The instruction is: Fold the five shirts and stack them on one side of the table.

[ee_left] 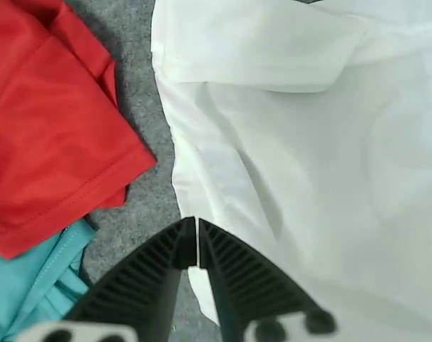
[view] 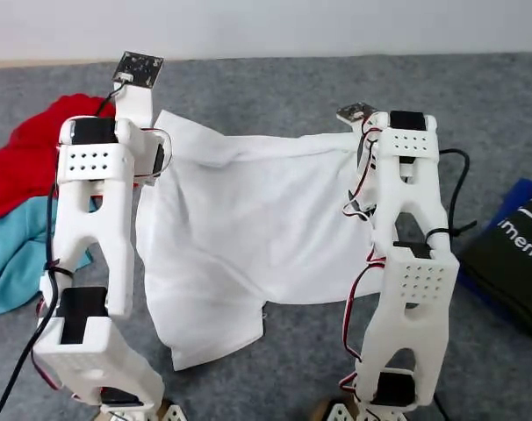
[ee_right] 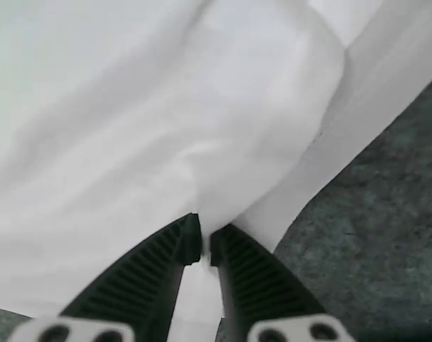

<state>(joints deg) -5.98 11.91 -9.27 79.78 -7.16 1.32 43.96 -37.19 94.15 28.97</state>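
Observation:
A white shirt [view: 248,228] lies spread over the middle of the grey table, partly folded, with a sleeve hanging toward the front. My left gripper [view: 158,158] is at its far left edge; in the left wrist view it [ee_left: 197,246] is shut, empty, above the hem of the white shirt [ee_left: 309,157]. Over at the right side of the cloth sits my right gripper [view: 364,151]. Its wrist view shows it [ee_right: 204,246] shut with a bunched fold of the white shirt [ee_right: 130,128] running between its fingers.
A red shirt [view: 29,158] and a teal shirt [view: 11,254] lie crumpled at the left, close to the left arm; the left wrist view has the red shirt [ee_left: 45,128] and the teal shirt [ee_left: 23,292]. A black shirt [view: 512,263] on a blue one [view: 518,195] lies at the right edge.

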